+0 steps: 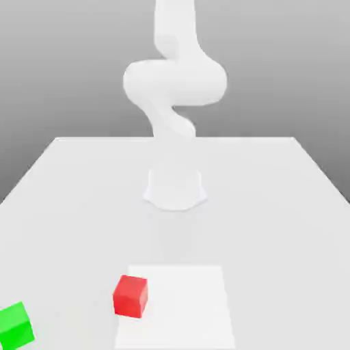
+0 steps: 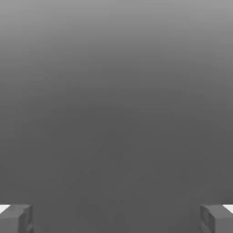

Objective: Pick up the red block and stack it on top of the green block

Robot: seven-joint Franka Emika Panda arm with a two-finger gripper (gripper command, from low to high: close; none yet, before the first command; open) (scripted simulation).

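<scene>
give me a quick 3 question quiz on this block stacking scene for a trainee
1. True or false: the red block already sits on the green block.
2. In the exterior view, on which side of the red block is the green block? A) the view's left B) the view's right C) directly behind it
3. In the hand view, the end effector has its two fingers set how?

Key
1. False: both blocks rest apart on the table.
2. A
3. Wide apart, open, with nothing between them.
</scene>
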